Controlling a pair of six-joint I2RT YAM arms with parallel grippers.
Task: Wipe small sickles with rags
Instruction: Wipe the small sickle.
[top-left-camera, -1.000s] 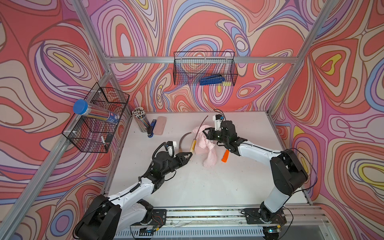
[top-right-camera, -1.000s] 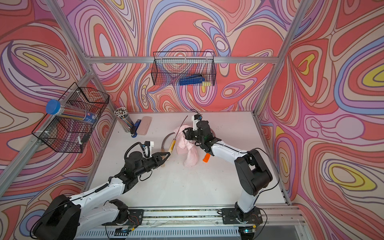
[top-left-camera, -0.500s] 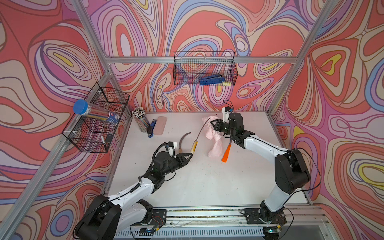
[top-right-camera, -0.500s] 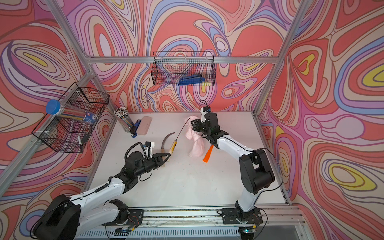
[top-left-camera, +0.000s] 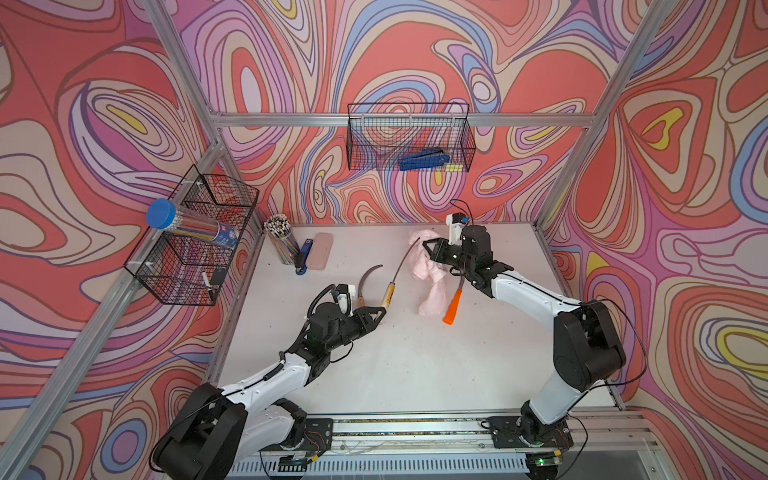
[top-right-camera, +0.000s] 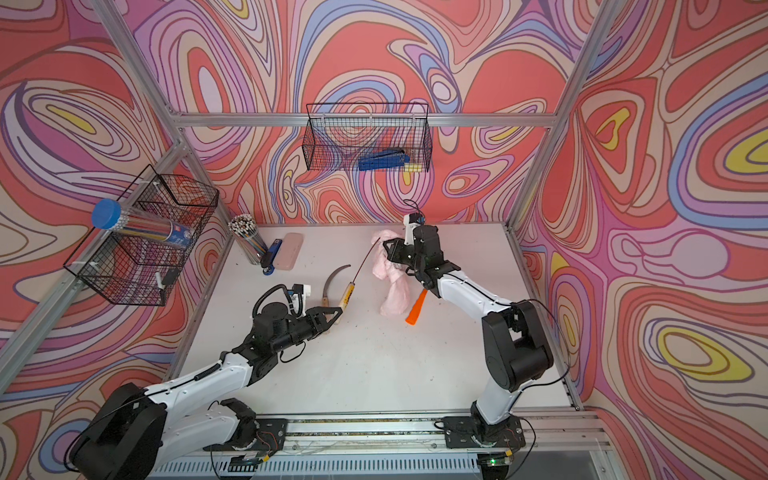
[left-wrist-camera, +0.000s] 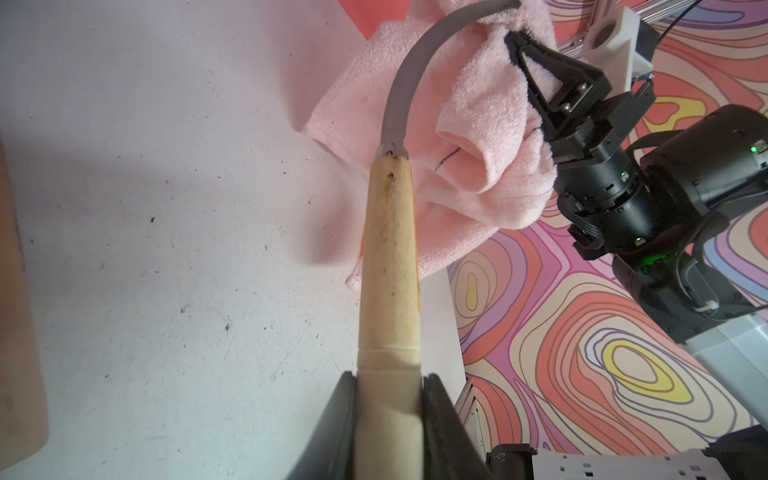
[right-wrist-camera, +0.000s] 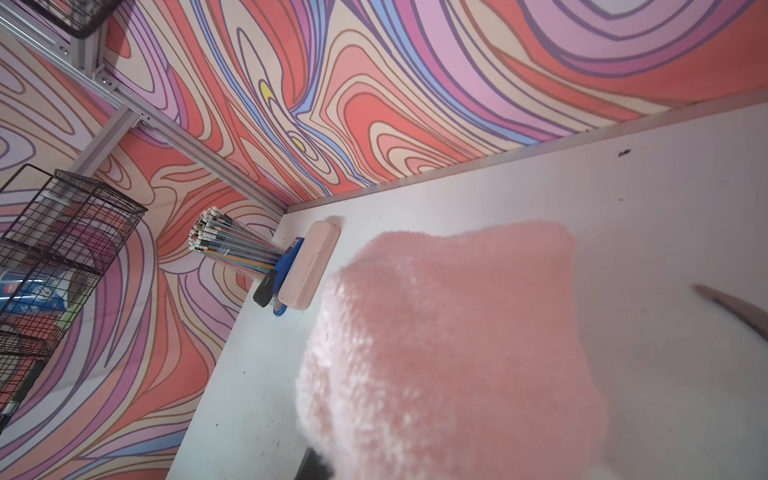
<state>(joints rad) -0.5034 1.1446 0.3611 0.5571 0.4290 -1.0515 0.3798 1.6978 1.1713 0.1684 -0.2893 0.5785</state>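
My left gripper (top-left-camera: 380, 311) (left-wrist-camera: 388, 378) is shut on the butt of a pale wooden-handled sickle (top-left-camera: 390, 293) (left-wrist-camera: 390, 270), held off the table with its grey blade curving away toward the back. At the blade's far end my right gripper (top-left-camera: 430, 247) (top-right-camera: 388, 246) is shut on the pink rag (top-left-camera: 432, 286) (left-wrist-camera: 490, 137) (right-wrist-camera: 449, 332), which drapes down to the table. A second wooden-handled sickle (top-left-camera: 365, 282) (top-right-camera: 332, 280) lies flat beside my left gripper. The orange-handled sickle (top-left-camera: 452, 305) (top-right-camera: 415, 309) lies to the right of the rag, its blade hidden under my right arm.
A cup of pencils (top-left-camera: 282, 245), a blue stapler (top-left-camera: 302, 258) and a rigid pink case (top-left-camera: 319, 251) stand at the back left of the white table (top-left-camera: 415, 365). Wire baskets hang on the left wall (top-left-camera: 195, 241) and the back wall (top-left-camera: 409, 137).
My right gripper has drawn the rag along the held blade, from near the handle out to the tip at the back. The orange handle now shows more fully. The left arm stays still.
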